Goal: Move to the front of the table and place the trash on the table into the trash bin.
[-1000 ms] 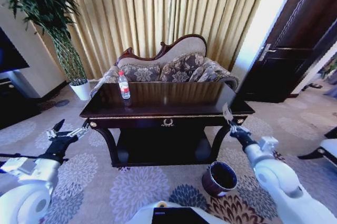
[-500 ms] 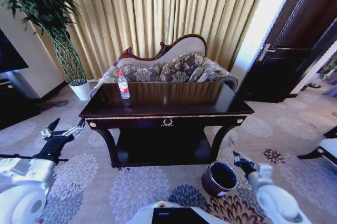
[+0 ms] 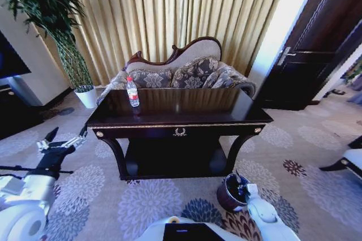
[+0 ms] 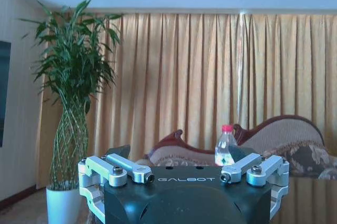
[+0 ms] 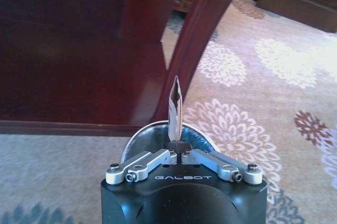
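Note:
The dark table (image 3: 186,117) stands straight ahead, and the clear bottle (image 3: 132,92) with a red label stands upright near its far left corner. Low on the right, my right gripper (image 3: 241,186) hangs at the rim of the round brown trash bin (image 3: 231,197). In the right wrist view that gripper (image 5: 178,146) is shut on a thin white paper scrap (image 5: 175,104) standing upright above the bin's rim (image 5: 199,133). My left gripper (image 3: 64,137) is open to the left of the table, higher than its top. The left wrist view looks past its fingers (image 4: 119,153) to the bottle (image 4: 225,146).
A patterned sofa (image 3: 186,74) sits behind the table before gold curtains. A tall plant in a white pot (image 3: 86,97) stands at the back left, a dark door (image 3: 317,54) at the right. The table's curved leg (image 5: 197,45) and lower shelf (image 5: 68,77) are close to the bin.
My right arm has come down from the table's front right edge to the trash bin, carrying the paper scrap. The left gripper has drifted slightly up and left.

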You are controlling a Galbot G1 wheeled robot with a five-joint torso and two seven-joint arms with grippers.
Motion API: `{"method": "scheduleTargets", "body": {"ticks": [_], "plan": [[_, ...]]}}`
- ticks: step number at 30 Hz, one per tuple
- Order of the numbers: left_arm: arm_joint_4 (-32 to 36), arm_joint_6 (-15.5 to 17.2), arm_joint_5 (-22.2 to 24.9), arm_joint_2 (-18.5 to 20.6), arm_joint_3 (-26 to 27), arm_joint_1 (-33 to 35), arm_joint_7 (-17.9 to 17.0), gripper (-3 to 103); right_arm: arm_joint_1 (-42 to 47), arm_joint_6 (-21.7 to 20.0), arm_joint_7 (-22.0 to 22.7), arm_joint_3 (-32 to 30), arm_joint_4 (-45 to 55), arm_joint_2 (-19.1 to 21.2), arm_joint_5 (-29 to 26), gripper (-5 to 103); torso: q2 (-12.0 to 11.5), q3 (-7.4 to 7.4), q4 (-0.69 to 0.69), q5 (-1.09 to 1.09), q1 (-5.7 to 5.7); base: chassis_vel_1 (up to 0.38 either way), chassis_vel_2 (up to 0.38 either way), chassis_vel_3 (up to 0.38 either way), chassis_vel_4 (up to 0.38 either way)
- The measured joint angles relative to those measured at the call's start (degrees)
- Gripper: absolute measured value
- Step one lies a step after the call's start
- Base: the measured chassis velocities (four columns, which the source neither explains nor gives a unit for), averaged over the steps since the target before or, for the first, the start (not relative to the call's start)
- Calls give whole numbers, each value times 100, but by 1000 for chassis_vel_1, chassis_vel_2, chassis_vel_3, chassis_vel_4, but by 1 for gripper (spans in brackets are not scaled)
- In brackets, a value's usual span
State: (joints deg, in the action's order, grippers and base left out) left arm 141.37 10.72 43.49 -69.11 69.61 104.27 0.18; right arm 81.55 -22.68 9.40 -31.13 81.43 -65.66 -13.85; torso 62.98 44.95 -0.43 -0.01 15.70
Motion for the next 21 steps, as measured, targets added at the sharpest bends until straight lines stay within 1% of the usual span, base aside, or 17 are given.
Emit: {"method": "scheduleTargets", "body": {"ticks": [3, 5, 9, 15, 17, 19, 21], "plan": [[58, 2, 23, -33, 44, 37, 0, 100, -131, -37, 49, 12, -147, 31, -2, 0, 0, 0, 2, 0, 0, 0, 0, 0, 0], [101, 3, 34, -66, 89, 116, -2, 100, -268, -132, 139, -5, -358, 99, -11, 0, 0, 0, 1, 0, 0, 0, 0, 0, 0], [103, -2, 42, -73, 123, 166, -2, 100, -303, -169, 221, -94, -557, 163, -17, 0, 0, 0, 1, 0, 0, 0, 0, 0, 0], [99, -9, 51, -72, 102, 167, -2, 100, -111, -228, 223, -185, -550, 230, 6, 0, 0, 0, -2, 0, 0, 0, 0, 0, 0], [105, -9, 48, -74, 58, 158, -2, 100, -25, -364, 222, -190, -394, 210, 20, -1, 0, 0, 0, 0, 0, 0, 0, 0, 0], [124, -8, 42, -83, 36, 157, -2, 100, 31, -496, 222, -168, -263, 187, 35, 9, 0, 0, 0, -1, 0, 0, 0, 0, 0], [128, -9, 41, -84, 34, 157, -2, 100, 38, -518, 222, -160, -237, 181, 41, 9, 0, 0, 0, -1, 0, 0, 0, 0, 0]]}}
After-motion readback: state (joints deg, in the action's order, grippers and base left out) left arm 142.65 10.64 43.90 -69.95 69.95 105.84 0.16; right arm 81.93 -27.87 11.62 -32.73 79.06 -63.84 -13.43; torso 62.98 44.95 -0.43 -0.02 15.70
